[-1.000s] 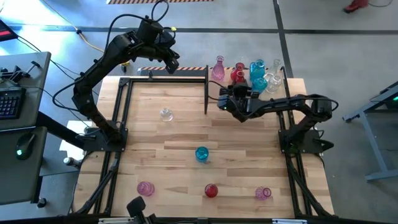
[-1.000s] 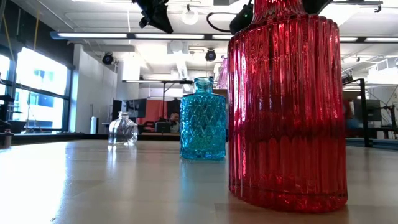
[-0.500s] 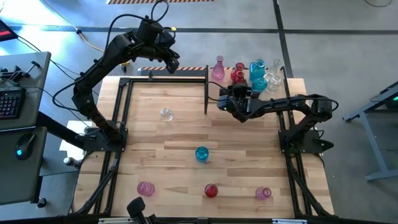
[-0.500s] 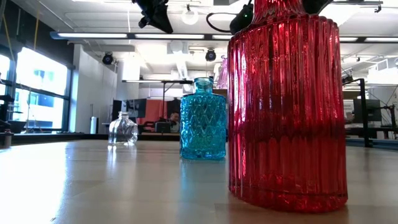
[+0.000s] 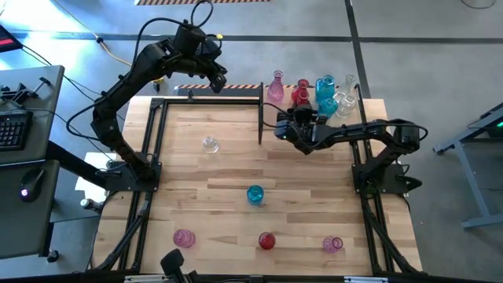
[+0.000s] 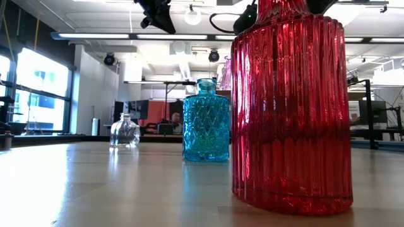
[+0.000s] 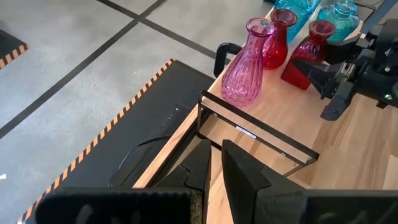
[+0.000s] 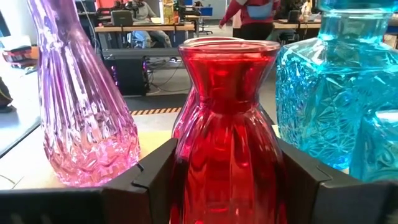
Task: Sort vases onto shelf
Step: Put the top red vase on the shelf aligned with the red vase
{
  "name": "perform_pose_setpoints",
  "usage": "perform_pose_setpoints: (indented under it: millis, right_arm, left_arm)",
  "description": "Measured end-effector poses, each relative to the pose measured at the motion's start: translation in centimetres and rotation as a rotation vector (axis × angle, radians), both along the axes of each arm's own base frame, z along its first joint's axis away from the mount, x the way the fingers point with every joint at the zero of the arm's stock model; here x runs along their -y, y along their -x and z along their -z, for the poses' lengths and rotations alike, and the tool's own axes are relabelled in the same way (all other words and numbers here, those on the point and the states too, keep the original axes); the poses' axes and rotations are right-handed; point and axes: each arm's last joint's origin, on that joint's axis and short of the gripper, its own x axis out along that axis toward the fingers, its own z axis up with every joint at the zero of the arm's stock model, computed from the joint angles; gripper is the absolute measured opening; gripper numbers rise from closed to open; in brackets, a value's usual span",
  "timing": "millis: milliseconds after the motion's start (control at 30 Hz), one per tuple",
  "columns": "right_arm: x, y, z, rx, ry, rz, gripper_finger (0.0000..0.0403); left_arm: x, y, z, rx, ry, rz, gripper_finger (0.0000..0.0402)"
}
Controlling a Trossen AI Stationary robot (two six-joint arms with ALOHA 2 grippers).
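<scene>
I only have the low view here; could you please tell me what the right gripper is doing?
Observer: The right gripper is closed on a red vase in the cluster at the table's far edge, between a tall pink vase and a blue vase.
Operator: Thank you. And the left one?
Observer: The left gripper is shut and empty, raised by the far edge, left of that cluster.
Operator: Are there loose vases that I cannot see?
Observer: Yes, two near the front edge: a front-left pink vase and a front-right pink vase.
</scene>
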Motion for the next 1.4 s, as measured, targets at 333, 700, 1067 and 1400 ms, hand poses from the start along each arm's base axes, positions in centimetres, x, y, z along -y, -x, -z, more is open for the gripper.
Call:
perform_pose_setpoints:
  millis: [333, 700, 1067, 1400]
  right_arm:
    - [0.35, 0.36, 0.25, -0.005, -0.013, 0.015, 0.0191]
    - [0.69, 0.54, 0.49, 0.013, -0.035, 0.018, 0.0216]
    - [0.68, 0.51, 0.66, 0.029, -0.05, 0.008, 0.0232]
    - [0.63, 0.57, 0.5, 0.029, -0.04, 0.013, 0.0277]
  left_arm:
    - [0.0, 0.0, 0.0, 0.0, 0.0, 0.0, 0.0031]
    - [0.0, 0.0, 0.0, 0.001, 0.001, 0.001, 0.0031]
    - [0.0, 0.0, 0.0, 0.001, 0.001, 0.001, 0.0031]
    - [0.0, 0.0, 0.0, 0.001, 0.001, 0.001, 0.0031]
